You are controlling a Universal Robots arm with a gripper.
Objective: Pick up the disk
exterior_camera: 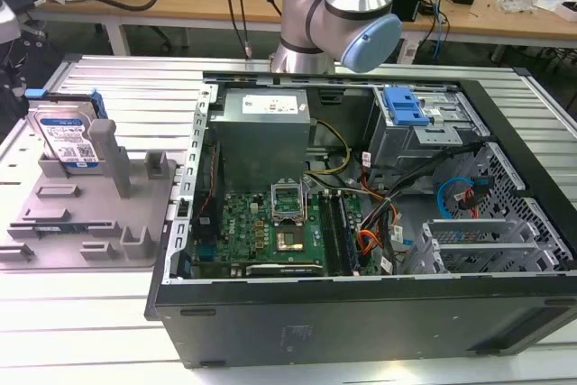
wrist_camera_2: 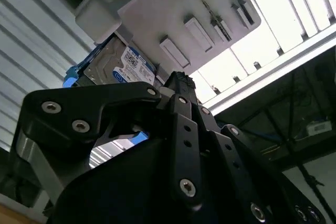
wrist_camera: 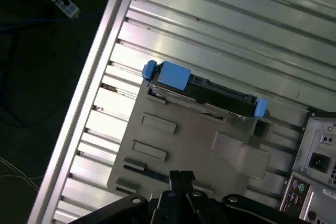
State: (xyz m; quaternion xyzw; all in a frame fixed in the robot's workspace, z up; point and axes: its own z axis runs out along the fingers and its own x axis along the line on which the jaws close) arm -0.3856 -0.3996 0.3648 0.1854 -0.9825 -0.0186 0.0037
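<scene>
The disk (exterior_camera: 68, 137) stands on edge in a slot of the grey holder (exterior_camera: 99, 223). The holder lies on the counter (exterior_camera: 135, 78) at the exterior view's left, beside the open computer case (exterior_camera: 361, 322). Nothing grips the disk yet. In the first wrist view the gripper (wrist_camera: 181, 176) hangs over the holder, clear of the disk, its jaws closed on nothing.

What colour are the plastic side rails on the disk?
Blue. The rails on the disk show best in the first wrist view.
</scene>
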